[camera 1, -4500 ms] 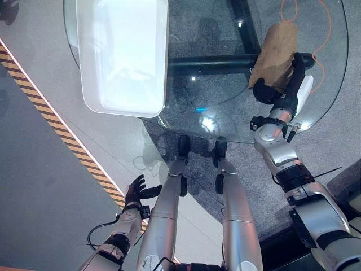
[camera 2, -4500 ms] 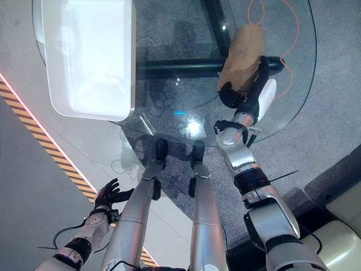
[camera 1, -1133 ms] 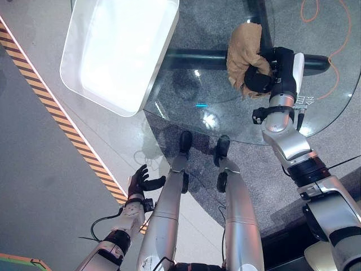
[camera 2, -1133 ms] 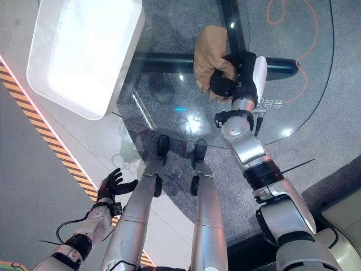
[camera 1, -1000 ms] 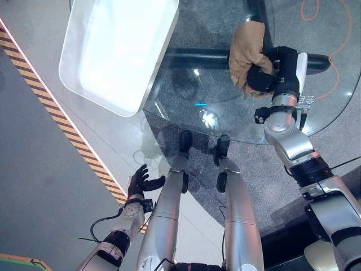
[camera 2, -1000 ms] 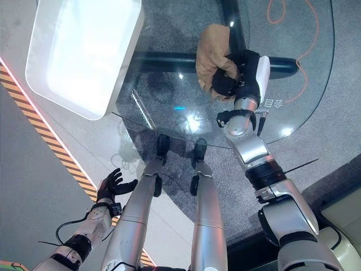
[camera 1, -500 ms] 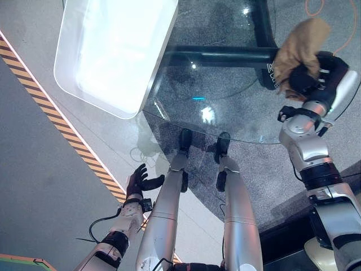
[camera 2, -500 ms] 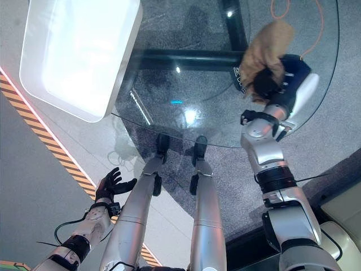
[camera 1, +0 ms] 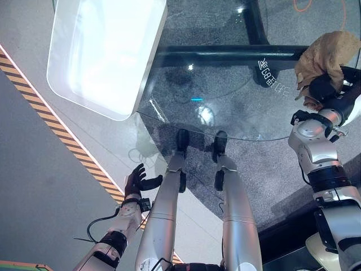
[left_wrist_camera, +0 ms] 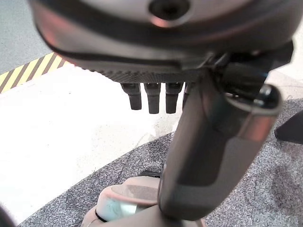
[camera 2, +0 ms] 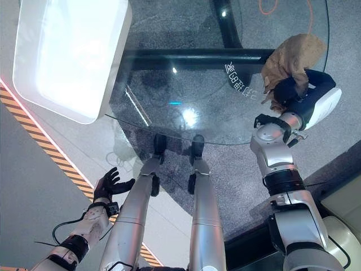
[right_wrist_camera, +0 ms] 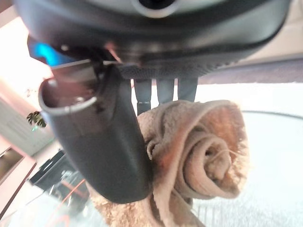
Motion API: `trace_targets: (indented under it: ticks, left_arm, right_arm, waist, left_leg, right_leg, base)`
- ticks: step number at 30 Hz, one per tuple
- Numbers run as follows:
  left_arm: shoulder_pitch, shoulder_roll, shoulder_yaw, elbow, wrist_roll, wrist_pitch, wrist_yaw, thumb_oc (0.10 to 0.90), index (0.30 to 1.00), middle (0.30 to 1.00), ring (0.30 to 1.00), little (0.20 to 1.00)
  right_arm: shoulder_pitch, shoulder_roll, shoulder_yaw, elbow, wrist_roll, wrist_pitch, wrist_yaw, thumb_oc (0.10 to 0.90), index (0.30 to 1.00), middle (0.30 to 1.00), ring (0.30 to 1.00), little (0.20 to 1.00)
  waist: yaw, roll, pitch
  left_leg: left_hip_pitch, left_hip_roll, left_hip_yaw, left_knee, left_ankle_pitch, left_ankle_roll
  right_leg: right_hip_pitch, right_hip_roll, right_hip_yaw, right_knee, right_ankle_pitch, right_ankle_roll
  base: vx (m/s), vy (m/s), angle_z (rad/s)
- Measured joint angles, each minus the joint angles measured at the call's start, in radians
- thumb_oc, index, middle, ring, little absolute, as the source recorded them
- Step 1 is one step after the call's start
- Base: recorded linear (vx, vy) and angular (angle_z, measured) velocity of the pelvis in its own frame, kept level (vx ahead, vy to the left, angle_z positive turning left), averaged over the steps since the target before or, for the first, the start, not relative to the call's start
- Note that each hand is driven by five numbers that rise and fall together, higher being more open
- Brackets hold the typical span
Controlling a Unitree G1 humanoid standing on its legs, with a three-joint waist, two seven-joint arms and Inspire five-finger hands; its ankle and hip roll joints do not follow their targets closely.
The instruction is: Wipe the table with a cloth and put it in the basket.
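At table's right edge, a tan cloth [camera 1: 330, 53], nubbly terry, bunched and rolled into a soft spiral in the right wrist view, gripped by the right hand [camera 1: 326, 90], dark fingers [right_wrist_camera: 158, 92] and thumb curled round it. Round clear glass table [camera 1: 225, 96], glossy with light glints, grey speckled floor and a black tubular frame seen through it. At table's far left edge, a white rounded-rectangular basket [camera 1: 67, 107], smooth and shiny, overhanging the rim. On the floor to the left, a yellow-and-black striped strip [camera 1: 51, 127]; within the table's outline, at its far right, an orange cord [camera 2: 271, 8].

Compared with a second ago: cloth and right hand shifted from mid-table out to the right rim, still clamped together; whole scene slid a little as the camera moved.

Low on the left, beside the floor strip, left hand [camera 1: 135, 180] hanging with fingers loosely spread, holding nothing, well apart from the table
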Motion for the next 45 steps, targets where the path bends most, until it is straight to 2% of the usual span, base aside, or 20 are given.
trace_targets:
  ticks: [4, 10, 20, 23, 28, 35, 40, 45]
  left_arm:
    - [0.000, -0.001, 0.000, 0.000, 0.000, 0.000, -0.001, 0.800, 0.900, 0.900, 0.900, 0.900]
    - [0.000, -0.016, 0.029, 0.001, 0.001, -0.002, -0.006, 0.800, 0.900, 0.900, 0.900, 0.900]
    - [0.000, -0.026, 0.031, 0.007, 0.001, -0.018, -0.027, 0.800, 0.900, 0.900, 0.900, 0.900]
    - [0.000, -0.027, 0.032, 0.007, 0.003, -0.024, -0.028, 0.800, 0.900, 0.900, 0.900, 0.900]
    - [0.000, -0.033, 0.032, 0.008, 0.005, -0.025, -0.028, 0.800, 0.900, 0.900, 0.900, 0.900]
    - [-0.002, -0.034, 0.030, 0.007, 0.008, -0.030, -0.030, 0.800, 0.900, 0.900, 0.900, 0.900]
    - [-0.003, -0.034, 0.027, 0.006, 0.008, -0.030, -0.030, 0.800, 0.900, 0.900, 0.900, 0.900]
    - [-0.003, -0.034, 0.025, 0.006, 0.008, -0.029, -0.027, 0.800, 0.900, 0.900, 0.900, 0.900]
  right_arm:
    - [-0.040, -0.004, 0.039, 0.000, -0.044, 0.024, 0.080, 0.100, 0.300, 0.300, 0.300, 0.200]
    - [-0.081, -0.038, 0.114, -0.059, -0.149, 0.075, 0.262, 0.100, 0.300, 0.300, 0.300, 0.200]
    - [-0.106, -0.039, 0.169, -0.106, -0.228, 0.077, 0.467, 0.100, 0.300, 0.300, 0.300, 0.200]
    - [-0.104, -0.029, 0.199, -0.147, -0.257, 0.077, 0.536, 0.100, 0.300, 0.300, 0.300, 0.200]
    - [-0.104, 0.004, 0.265, -0.193, -0.249, 0.074, 0.647, 0.100, 0.300, 0.300, 0.300, 0.200]
    - [-0.081, 0.098, 0.379, -0.226, -0.137, 0.054, 0.793, 0.100, 0.300, 0.300, 0.300, 0.200]
    - [-0.040, 0.130, 0.419, -0.228, -0.126, 0.042, 0.809, 0.100, 0.300, 0.300, 0.300, 0.200]
    - [-0.019, 0.129, 0.415, -0.232, -0.105, 0.028, 0.737, 0.100, 0.300, 0.300, 0.300, 0.200]
  waist:
    - [0.001, 0.001, 0.000]
    - [0.010, 0.005, 0.000]
    - [0.015, 0.012, -0.002]
    - [0.014, 0.018, -0.002]
    - [0.022, 0.019, -0.002]
    - [0.029, 0.019, -0.002]
    - [0.033, 0.019, -0.002]
    - [0.030, 0.019, -0.002]
  left_leg:
    - [0.000, 0.000, -0.001, -0.001, 0.000, -0.005]
    - [0.005, -0.001, -0.014, -0.019, 0.011, -0.018]
    - [0.019, 0.009, -0.020, -0.045, 0.024, -0.030]
    - [0.020, 0.013, -0.030, -0.052, 0.029, -0.038]
    - [0.029, 0.017, -0.045, -0.058, 0.031, -0.043]
    - [0.031, 0.015, -0.060, -0.071, 0.036, -0.050]
    - [0.031, 0.010, -0.062, -0.074, 0.036, -0.050]
    - [0.031, 0.006, -0.065, -0.071, 0.036, -0.050]
  right_leg:
    - [0.000, 0.000, -0.002, 0.001, 0.001, -0.001]
    - [0.000, 0.001, -0.007, 0.000, 0.000, -0.005]
    - [0.005, 0.002, -0.012, 0.000, 0.000, -0.019]
    - [0.008, 0.002, -0.033, -0.001, -0.003, -0.030]
    - [0.018, 0.007, -0.044, -0.001, -0.010, -0.041]
    - [0.019, 0.004, -0.059, 0.000, -0.015, -0.045]
    - [0.019, 0.001, -0.061, 0.000, -0.017, -0.042]
    - [0.023, 0.001, -0.062, 0.001, -0.020, -0.039]
  base:
    - [0.00, 0.000, 0.00]
    - [-0.02, 0.023, 0.04]
    - [0.00, 0.006, 0.00]
    - [-0.01, 0.008, 0.10]
    - [0.00, 0.003, 0.06]
    - [0.01, 0.003, 0.06]
    - [0.00, 0.000, 0.00]
    - [0.00, 0.000, 0.00]
